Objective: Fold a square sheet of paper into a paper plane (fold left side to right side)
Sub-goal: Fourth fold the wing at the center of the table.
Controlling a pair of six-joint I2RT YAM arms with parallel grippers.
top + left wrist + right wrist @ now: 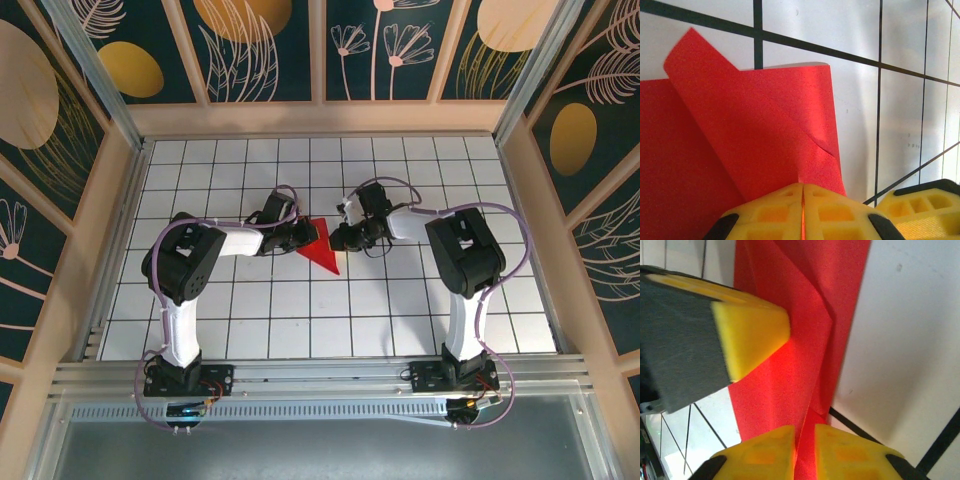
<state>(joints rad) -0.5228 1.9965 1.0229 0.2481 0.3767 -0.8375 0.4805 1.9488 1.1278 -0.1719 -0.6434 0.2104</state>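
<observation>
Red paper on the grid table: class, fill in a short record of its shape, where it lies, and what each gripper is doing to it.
paper: red sheet, folded; a triangle in the top view, its point toward the near edge
place: on the white grid table, between the two grippers
left gripper: jaws shut on the sheet's edge
right gripper: jaws a little apart, the sheet between them
fold: one flap lies over the layer below, with a small crease near the left gripper

Bright even overhead light, soft shadows, red paper [805,315] tinting blurred right gripper [804,450]
</observation>
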